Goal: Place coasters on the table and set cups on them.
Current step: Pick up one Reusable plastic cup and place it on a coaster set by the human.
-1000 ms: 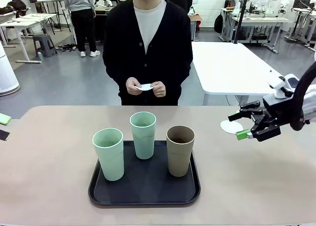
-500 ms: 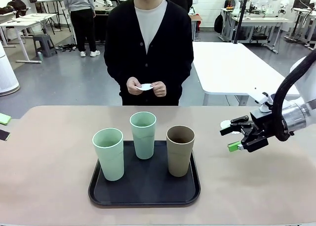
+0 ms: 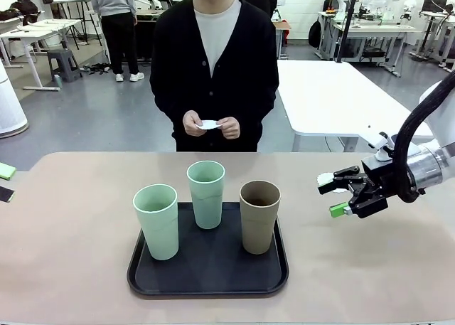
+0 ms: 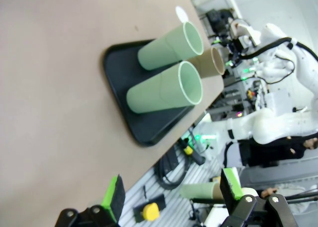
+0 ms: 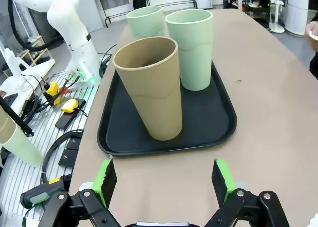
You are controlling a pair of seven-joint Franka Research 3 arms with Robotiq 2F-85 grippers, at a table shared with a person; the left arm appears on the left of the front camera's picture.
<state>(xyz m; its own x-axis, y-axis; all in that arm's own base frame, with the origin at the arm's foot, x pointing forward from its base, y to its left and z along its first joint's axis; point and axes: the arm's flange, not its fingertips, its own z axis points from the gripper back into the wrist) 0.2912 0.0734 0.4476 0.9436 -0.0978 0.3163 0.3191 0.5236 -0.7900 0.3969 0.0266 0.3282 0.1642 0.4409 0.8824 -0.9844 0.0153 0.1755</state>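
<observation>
Front: my right end effector is spread and empty, by a laid coaster on the worktop.
Left wrist: left end effector spread, idle.
Right wrist: facing the brown cup on the black tray. Next, probably: advance, grip it, carry to the coaster.

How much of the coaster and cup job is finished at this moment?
Done: one coaster lies on the table, near the open right gripper. In hand: the person's hands hold a white disc, likely another coaster. Left: all three cups stand on the tray, none on a coaster.
</observation>
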